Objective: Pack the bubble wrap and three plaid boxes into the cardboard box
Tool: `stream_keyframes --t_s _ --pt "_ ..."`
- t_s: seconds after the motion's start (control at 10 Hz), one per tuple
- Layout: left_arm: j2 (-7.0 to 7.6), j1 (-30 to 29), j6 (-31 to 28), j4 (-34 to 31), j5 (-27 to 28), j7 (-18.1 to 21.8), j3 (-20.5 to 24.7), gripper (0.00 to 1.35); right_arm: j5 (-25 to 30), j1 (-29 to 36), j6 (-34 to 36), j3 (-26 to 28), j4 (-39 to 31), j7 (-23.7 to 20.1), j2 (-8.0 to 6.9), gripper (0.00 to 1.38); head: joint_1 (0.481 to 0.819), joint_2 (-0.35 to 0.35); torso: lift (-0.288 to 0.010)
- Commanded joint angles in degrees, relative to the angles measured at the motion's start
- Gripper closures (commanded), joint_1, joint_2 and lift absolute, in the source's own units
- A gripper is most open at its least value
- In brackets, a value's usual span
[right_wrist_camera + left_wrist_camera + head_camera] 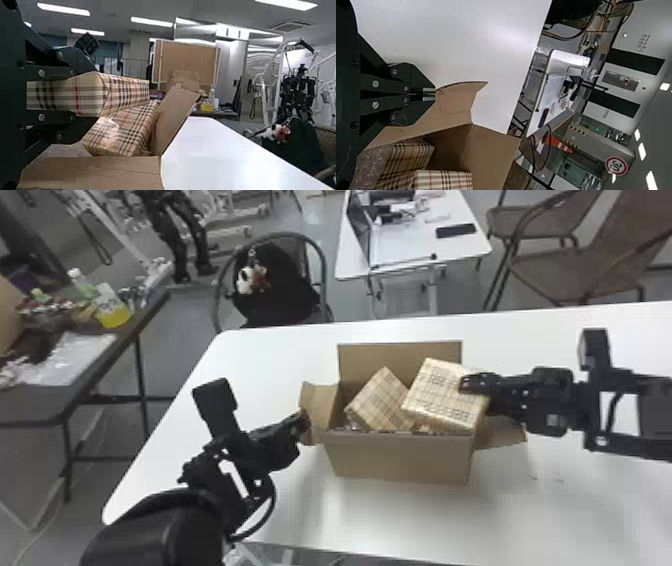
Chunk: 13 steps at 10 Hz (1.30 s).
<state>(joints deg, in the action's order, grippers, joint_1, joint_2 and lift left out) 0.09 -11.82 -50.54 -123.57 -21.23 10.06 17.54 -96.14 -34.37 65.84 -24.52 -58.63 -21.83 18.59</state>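
- The white tabletop (380, 515) spreads in front of you, carrying everything you are packing.
- The cardboard box (400, 457) stands open and upright on it, its far flap raised and its side flaps spread outward.
- Your right hand (476, 391) is above the right side of the cardboard box, grasping a plaid box between its two fingers.
- Your left hand (304, 420) is at the cardboard box's left side, clenched on the tip of the left flap (317, 402).
- The held plaid box (442, 397) sits tilted over the opening, at its right side.
- You have another plaid box (380, 402) leaning at a slant inside, on the left.
- Beside the plaid pattern in your left wrist view, crinkled bubble wrap (371, 166) shows inside the cardboard box.
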Motion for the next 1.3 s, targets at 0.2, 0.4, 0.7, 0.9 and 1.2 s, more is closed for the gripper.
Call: stream_keyframes --t_s 0.2,0.4,0.7,0.9,1.2 --pt "-0.24 0.66 0.09 0.17 0.76 -0.13 -0.76 1.22 4.91 -4.13 0.17 -8.08 9.68 -12.89 -1.36 0.64 0.695 0.309 -0.148" --pt "-0.24 0.14 0.44 0.17 0.23 -0.13 -0.49 1.22 20.82 -2.37 0.78 0.88 1.15 -13.15 -0.22 0.04 0.695 0.312 -0.148" --pt "-0.24 0.05 0.44 0.17 -0.12 -0.13 -0.41 1.22 36.29 0.35 4.03 17.40 -16.43 -15.96 2.07 0.21 0.695 0.241 -0.148" --pt "-0.24 -0.22 0.71 0.09 -0.47 -0.13 -0.23 1.22 36.64 6.86 5.00 28.04 -29.96 -11.57 3.83 0.21 0.695 0.192 -0.148" --pt "-0.24 -0.13 1.67 0.09 -0.74 -0.13 -0.23 1.22 52.02 21.09 -8.01 32.70 -45.96 -11.31 6.37 0.21 0.680 0.110 -0.148"
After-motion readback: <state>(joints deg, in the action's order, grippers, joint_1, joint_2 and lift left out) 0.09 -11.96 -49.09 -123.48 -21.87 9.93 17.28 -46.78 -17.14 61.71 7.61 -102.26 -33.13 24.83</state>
